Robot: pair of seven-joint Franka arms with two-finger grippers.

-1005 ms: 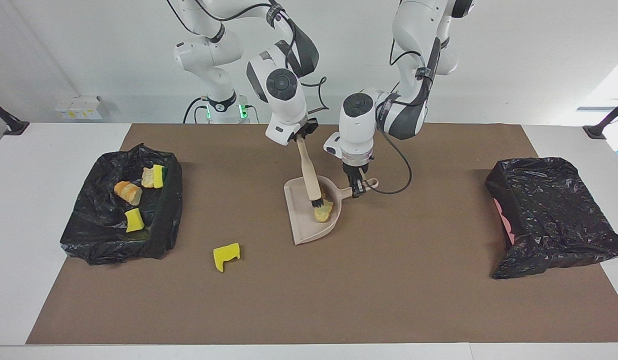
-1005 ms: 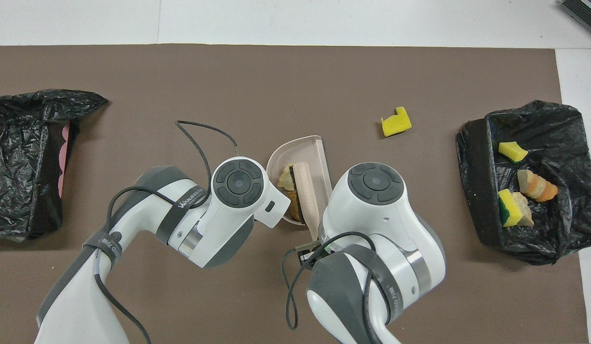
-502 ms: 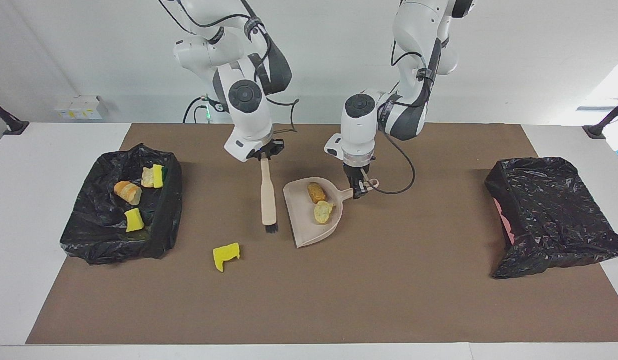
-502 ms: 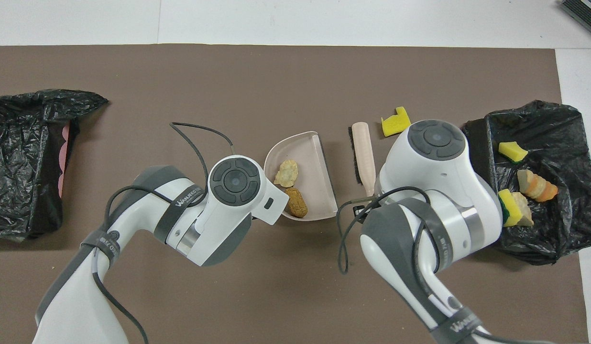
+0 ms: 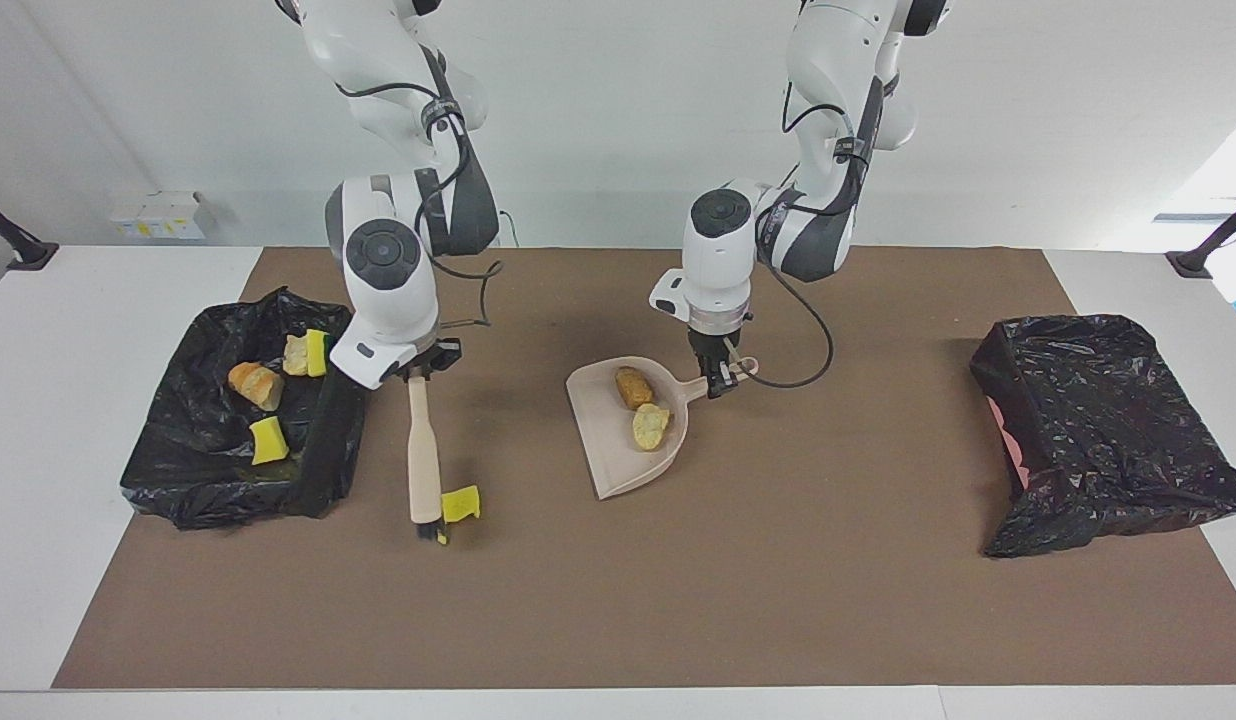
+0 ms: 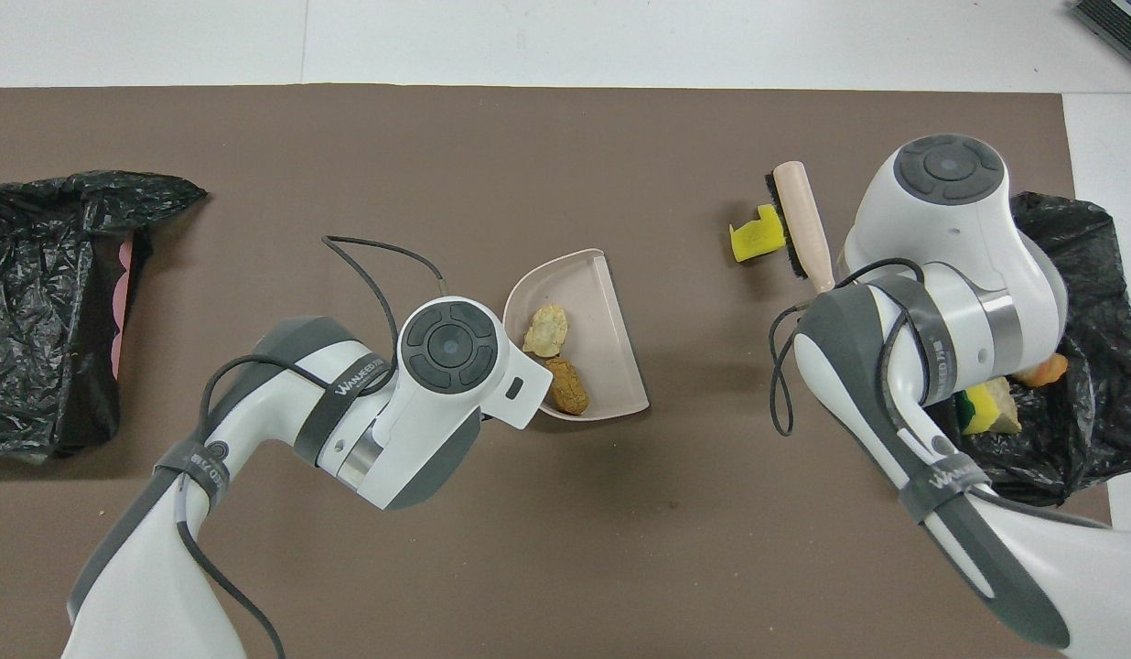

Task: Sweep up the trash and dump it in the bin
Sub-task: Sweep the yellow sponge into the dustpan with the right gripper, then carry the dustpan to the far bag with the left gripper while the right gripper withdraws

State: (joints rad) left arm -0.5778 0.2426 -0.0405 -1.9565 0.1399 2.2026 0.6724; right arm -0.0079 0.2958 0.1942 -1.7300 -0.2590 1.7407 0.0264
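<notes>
Since a second ago, the right arm has carried the brush off the dustpan and out toward its own end of the tabletop. The dustpan has barely shifted.

1. Right end effector: pinched on the handle of the brush, which slants down so its black bristles meet the yellow sponge scrap. The overhead view shows the bristles on the scrap's bin-facing edge. I cannot tell whether they press on the tabletop.
2. Left end effector: clamped on the handle of the dustpan, with the pan's open lip turned toward the scrap.

Step in hand, as I judge it: sweep the scrap into the pan.
- Keep the bristles low and square to the scrap, because a light sponge can roll or slip past the brush head.
- Stroke in one straight line toward the pan lip.
- Hold the lip flat on the brown mat so the scrap rides in and not under it.

Count:
- Loose scraps: one.
- Tan lumps in the pan: two.
- Pieces in the bin at the right arm's end: four, two yellow and two bread-like.
- Black-lined containers: two. No trash shows in the second bag, at the left arm's end.
</notes>
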